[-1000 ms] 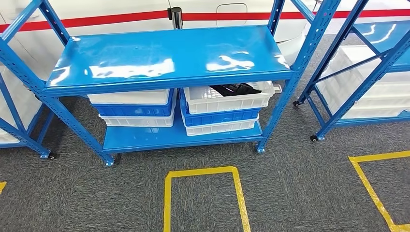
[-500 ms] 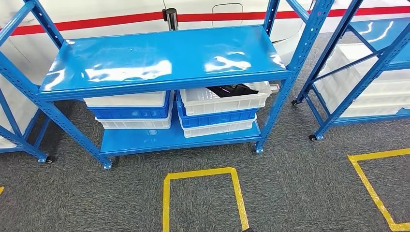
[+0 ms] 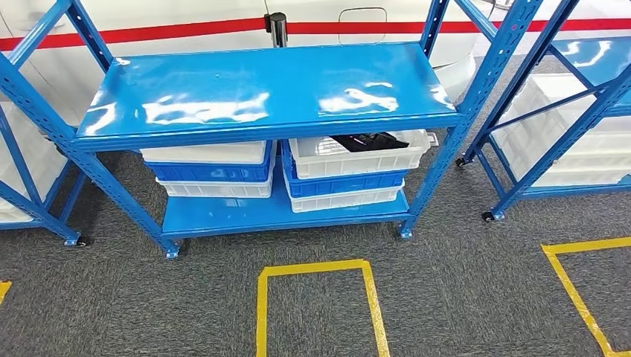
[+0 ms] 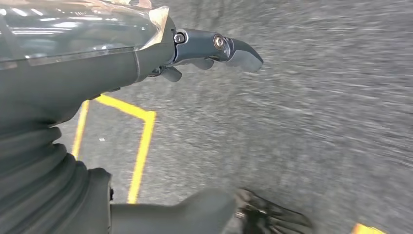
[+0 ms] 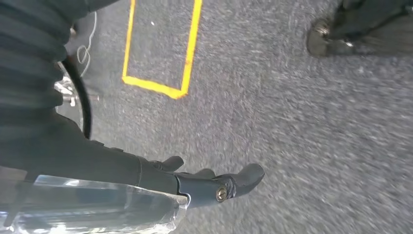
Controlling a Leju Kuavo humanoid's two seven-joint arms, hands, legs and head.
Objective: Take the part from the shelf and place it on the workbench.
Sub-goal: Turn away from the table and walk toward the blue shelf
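Black part (image 3: 370, 140) sits in the top white crate (image 3: 357, 155) on the shelf's (image 3: 260, 85) lower level, right-hand stack — stored there for pickup, untouched. Left hand (image 4: 214, 48) and right hand (image 5: 214, 183) hang over the carpet (image 3: 446, 297), fingers loosely apart, holding nothing — no reach begun. Versus half a second ago the whole view slid slightly: camera moved, not the things.
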